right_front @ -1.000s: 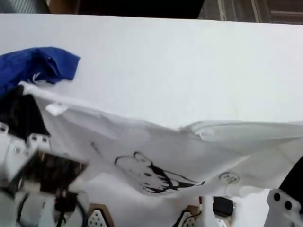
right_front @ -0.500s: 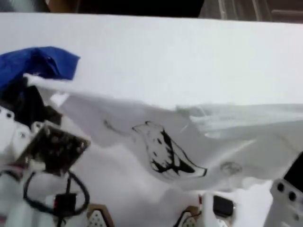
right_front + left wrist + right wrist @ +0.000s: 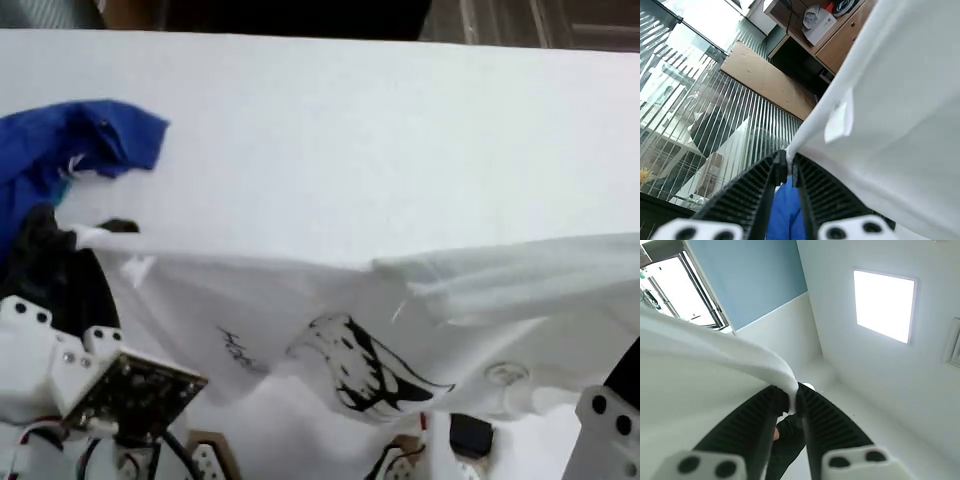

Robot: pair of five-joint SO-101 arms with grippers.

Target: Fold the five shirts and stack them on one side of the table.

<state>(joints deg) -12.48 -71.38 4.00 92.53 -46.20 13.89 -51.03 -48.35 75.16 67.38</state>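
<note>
A white shirt with a black drawing hangs stretched in the air above the table's near half. My left gripper is shut on the corner of the white shirt at the left, where a small label shows. My right gripper is shut on a bunched edge of the same white shirt, held off toward the right side. A crumpled blue shirt lies at the table's left edge, also seen as a blue patch below the left fingers.
The left gripper's black fingers show at the left. The white table stretches bare behind the hanging shirt. The right arm's white body stands at the near right corner.
The held shirt swung up and back down; its left corner now sits lower and nearer, and the drawing shifted right. The left arm moved nearer the front edge.
</note>
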